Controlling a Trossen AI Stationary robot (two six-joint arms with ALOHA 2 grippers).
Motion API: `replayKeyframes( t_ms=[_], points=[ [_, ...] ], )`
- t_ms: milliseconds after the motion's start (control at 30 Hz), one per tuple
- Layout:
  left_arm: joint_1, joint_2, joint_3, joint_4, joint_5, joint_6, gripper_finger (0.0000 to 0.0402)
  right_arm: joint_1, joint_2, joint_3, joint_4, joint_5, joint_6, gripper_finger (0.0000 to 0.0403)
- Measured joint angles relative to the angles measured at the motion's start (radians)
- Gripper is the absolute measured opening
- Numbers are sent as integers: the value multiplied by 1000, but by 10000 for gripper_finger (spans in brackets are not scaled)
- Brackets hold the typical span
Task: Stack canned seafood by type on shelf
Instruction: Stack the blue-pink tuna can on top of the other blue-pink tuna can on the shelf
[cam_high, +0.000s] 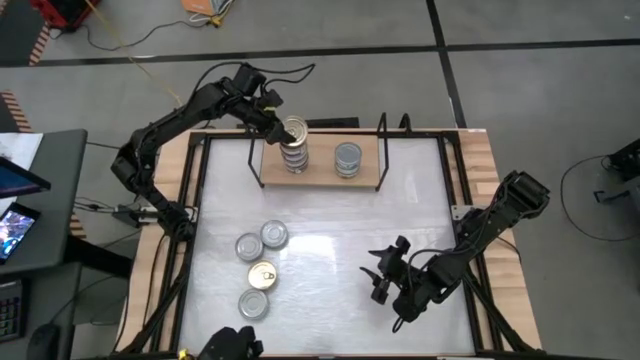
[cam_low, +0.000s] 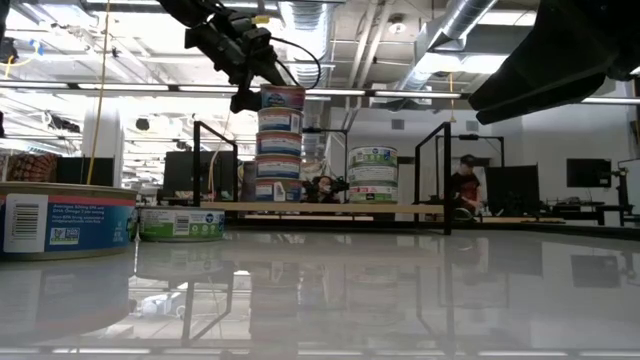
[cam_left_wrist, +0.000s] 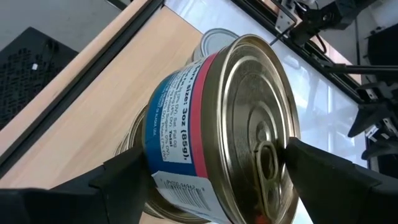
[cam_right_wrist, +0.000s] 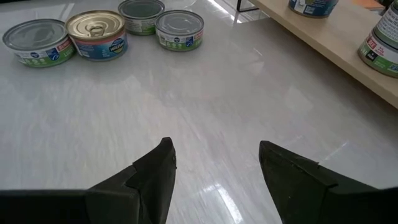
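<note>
The left gripper (cam_high: 283, 128) is held over the taller stack (cam_low: 280, 150) of tins on the shelf (cam_high: 320, 176), its fingers closed on either side of the gold top tin (cam_left_wrist: 230, 118), clamping it. A shorter stack (cam_high: 347, 159) is seen beside it. 4 tins (cam_high: 258, 270) are left on the table (cam_high: 330, 250). The right gripper (cam_high: 388, 272) is held above the table, open and empty.

Loose tins (cam_high: 260, 268) on table: four. Stacks (cam_high: 294, 148) on shelf (cam_high: 320, 172): two.
</note>
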Motion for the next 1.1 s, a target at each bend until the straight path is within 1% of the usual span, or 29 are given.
replayKeyframes(
  t_ms=[133, 367, 467, 600, 767, 933, 1000, 1100],
  points=[
    [0, 0, 5, -3, -9, 4, 342, 0, 0, 0, 0, 0, 0, 260],
    [-3, 1, 61, -31, -24, 7, 342, 0, 0, 0, 0, 0, 0, 260],
    [-6, 2, 60, -64, -33, 11, 342, 0, 0, 0, 0, 0, 0, 260],
    [-6, 1, 60, -94, -76, 29, 342, 0, 0, 0, 0, 0, 0, 260],
    [-6, 0, 61, -102, -83, 34, 342, -1, 0, 0, 0, 0, 0, 260],
    [-6, 0, 61, -98, -88, 99, 342, -1, 0, 0, 0, 0, 0, 260],
    [-6, -1, 61, -87, -108, 117, 342, -1, 0, 0, 0, 0, 0, 260],
    [-7, -13, 61, -62, -171, 130, 342, -1, 0, 0, 0, 0, 0, 260]
  ],
)
